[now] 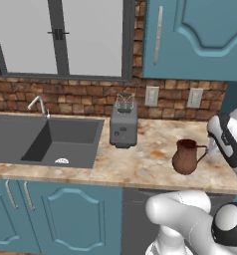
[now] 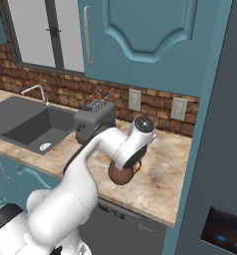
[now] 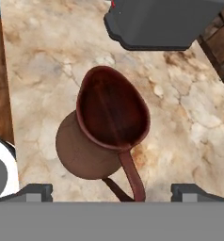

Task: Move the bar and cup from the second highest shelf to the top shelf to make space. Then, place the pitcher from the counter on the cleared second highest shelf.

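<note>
Pitcher (image 3: 102, 136) stands upright on the counter (image 3: 189, 113). We hold our claw (image 3: 111, 193) wide open and empty beside it, handle between the fingertips (image 3: 36, 192), ready to move in.

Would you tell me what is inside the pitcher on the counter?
From the hand view, the pitcher looks empty: only its dark reddish inner wall shows through the mouth. The very bottom is in shadow, so I cannot rule out something small there. It stands on the counter.
</note>
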Robot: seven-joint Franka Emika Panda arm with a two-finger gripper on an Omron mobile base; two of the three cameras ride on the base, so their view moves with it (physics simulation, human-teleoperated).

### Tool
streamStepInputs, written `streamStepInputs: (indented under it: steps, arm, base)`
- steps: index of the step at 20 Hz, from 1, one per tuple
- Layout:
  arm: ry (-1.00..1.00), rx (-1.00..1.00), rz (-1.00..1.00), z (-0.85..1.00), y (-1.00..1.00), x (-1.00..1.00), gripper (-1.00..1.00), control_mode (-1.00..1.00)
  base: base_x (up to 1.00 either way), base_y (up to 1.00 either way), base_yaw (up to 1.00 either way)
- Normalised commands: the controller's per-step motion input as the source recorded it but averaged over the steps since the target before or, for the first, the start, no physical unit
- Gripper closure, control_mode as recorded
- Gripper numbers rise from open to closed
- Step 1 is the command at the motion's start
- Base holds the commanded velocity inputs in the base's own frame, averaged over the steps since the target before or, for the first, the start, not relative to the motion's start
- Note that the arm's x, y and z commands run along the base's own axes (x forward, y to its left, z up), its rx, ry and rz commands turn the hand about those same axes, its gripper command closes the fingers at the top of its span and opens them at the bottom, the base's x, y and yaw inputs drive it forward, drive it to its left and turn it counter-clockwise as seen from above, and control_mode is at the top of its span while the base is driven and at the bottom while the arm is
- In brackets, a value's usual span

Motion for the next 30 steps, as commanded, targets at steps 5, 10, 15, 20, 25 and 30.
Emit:
streamStepInputs:
  steps: [5,10,15,20,25,30]
  arm:
    - [-0.05,0.00,0.01,-0.08,0.00,0.15,-1.00,-1.00]
    - [-0.07,0.00,0.02,-0.16,0.00,0.07,-1.00,-1.00]
    - [-0.07,0.00,0.03,-0.17,0.00,0.04,-1.00,-1.00]
    - [-0.04,0.00,0.02,-0.03,0.00,0.15,-1.00,-1.00]
    - [-0.01,0.00,0.02,0.00,0.00,0.18,-1.00,-1.00]
    - [0.00,0.00,0.02,0.00,0.00,0.14,-1.00,-1.00]
  base:
    - [0.00,0.00,0.00]
    - [0.00,0.00,0.00]
    - [0.00,0.00,0.00]
    - [0.00,0.00,0.00]
    - [0.00,0.00,0.00]
    - [0.00,0.00,0.00]
